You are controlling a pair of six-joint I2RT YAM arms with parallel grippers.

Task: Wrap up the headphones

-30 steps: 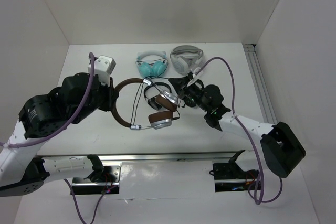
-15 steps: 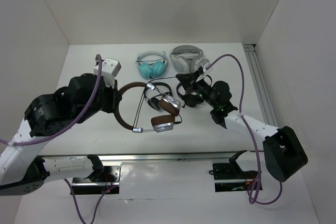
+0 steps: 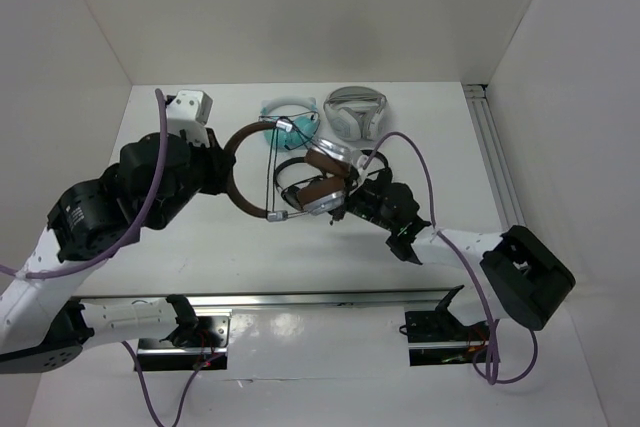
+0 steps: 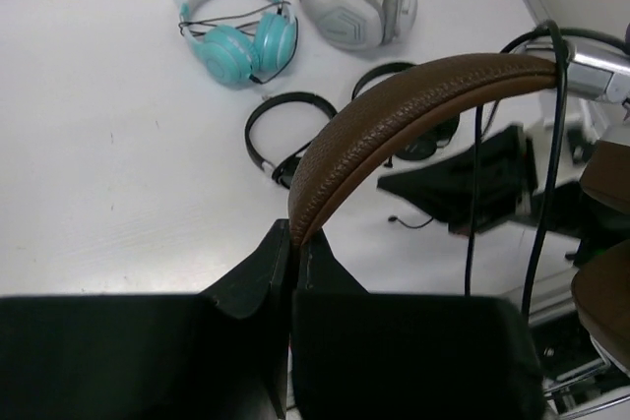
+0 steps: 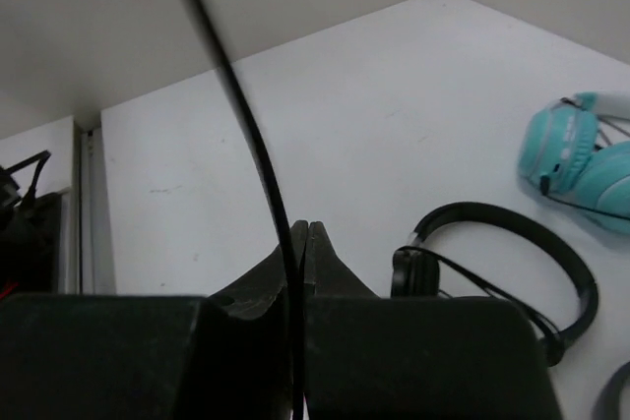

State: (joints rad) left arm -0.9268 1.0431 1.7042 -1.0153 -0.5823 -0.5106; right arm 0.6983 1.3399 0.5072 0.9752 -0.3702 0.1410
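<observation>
We see the right gripper (image 5: 300,231) pinched tight on the cable (image 5: 236,95), which runs straight up and out of view. Black pair (image 5: 411,270) lies on the table (image 5: 345,115) beside the fingers, with the teal pair (image 5: 566,150) beyond it. Rail (image 5: 89,204) runs along the table's side edge.

We see the headphones (image 3: 320,190) held up over the middle of the table (image 3: 240,257). The brown leather headband (image 4: 394,125) makes a big round curve, and the left gripper (image 4: 292,248) pinches it tight on that curve. The two silver cups (image 3: 330,154) with brown pads sit close together at the far ends of the band, tilted. The thin black cable (image 5: 236,95) runs in straight lines across the open side of the band. The right gripper (image 5: 302,243) pinches it.
</observation>
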